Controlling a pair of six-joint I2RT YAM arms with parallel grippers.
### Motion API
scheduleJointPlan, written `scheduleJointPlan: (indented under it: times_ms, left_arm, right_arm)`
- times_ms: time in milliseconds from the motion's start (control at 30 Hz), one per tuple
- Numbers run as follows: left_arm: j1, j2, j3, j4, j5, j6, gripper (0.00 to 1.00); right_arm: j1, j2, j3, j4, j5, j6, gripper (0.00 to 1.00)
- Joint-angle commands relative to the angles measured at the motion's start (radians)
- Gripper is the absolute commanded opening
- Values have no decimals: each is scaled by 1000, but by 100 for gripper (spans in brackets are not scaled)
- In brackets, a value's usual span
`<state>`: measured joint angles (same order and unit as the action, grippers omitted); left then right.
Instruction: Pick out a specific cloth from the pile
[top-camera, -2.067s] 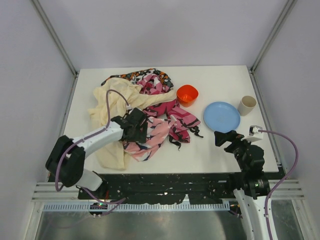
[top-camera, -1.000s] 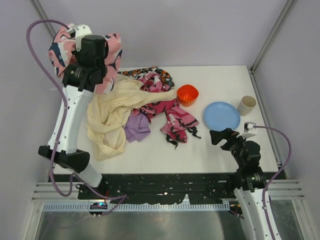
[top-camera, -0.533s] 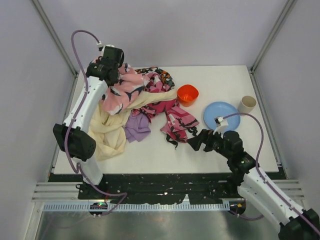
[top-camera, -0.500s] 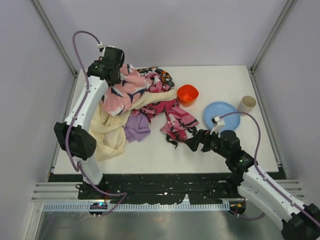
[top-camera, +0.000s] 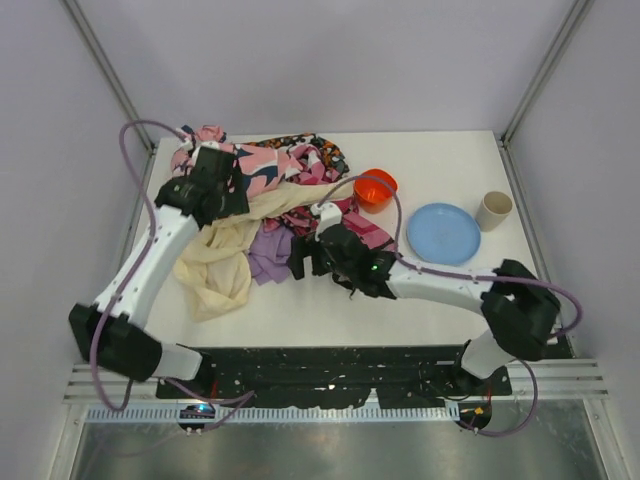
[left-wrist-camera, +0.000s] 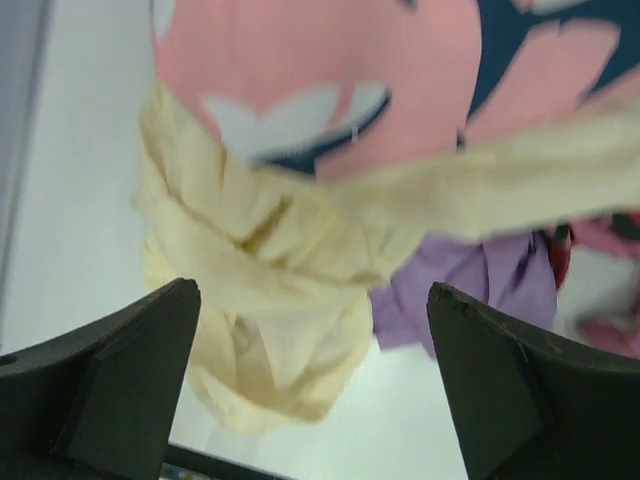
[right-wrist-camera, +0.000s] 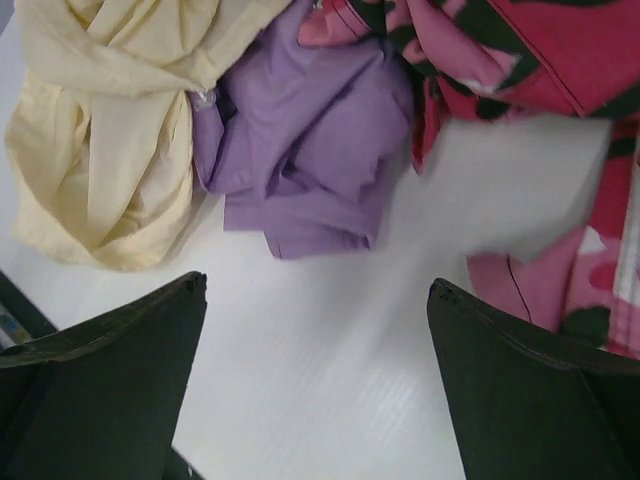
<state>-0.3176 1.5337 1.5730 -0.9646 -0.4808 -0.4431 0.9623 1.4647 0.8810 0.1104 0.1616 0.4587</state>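
Purple cloth (right-wrist-camera: 300, 150) half under pile (top-camera: 225, 255), trim prob. hidden; L fingers (left-wrist-camera: 110, 390), R fingers (right-wrist-camera: 100, 370) wide.

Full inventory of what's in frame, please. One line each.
table: 1, white, under everything
cream-yellow cloth: 1, left side
pink patterned cloth: 1, pink with dark and white shapes, far left
black floral cloth: 1, black with orange, far edge
magenta-and-black print: 1, centre
lavender cloth: 1, plain purple, between the cream-yellow cloth and the magenta-and-black print, near side
bowl: 1, orange-red, right of the garments
plate: 1, blue, right of the bowl
cup: 1, cream, right of the plate
left claw: 1, black, open and holding nothing, above the cream-yellow cloth
right claw: 1, black, open and holding nothing, over bare table just short of the lavender cloth
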Motion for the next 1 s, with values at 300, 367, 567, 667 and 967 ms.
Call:
scheduleJointPlan:
  times_ms: [300, 367, 567, 667, 967]
  left_arm:
    - [-18, -331, -732, 247, 197, -223, 100]
    - [-18, -269, -737, 250, 211, -229, 100]
    - [-20, -65, -667, 172, 122, -252, 0]
    - [-20, -92, -564, 63, -2, -273, 0]
    - [-20, -273, -337, 418, 154, -106, 0]
  right_arm:
    - [41, 537, 475, -80, 199, -65, 100]
    - [41, 578, 496, -78, 196, -39, 97]
    - [39, 602, 466, -22, 136, 9, 28]
    - [39, 553, 399, 9, 87, 9, 10]
    - [70, 337, 147, 196, -238, 20, 6]
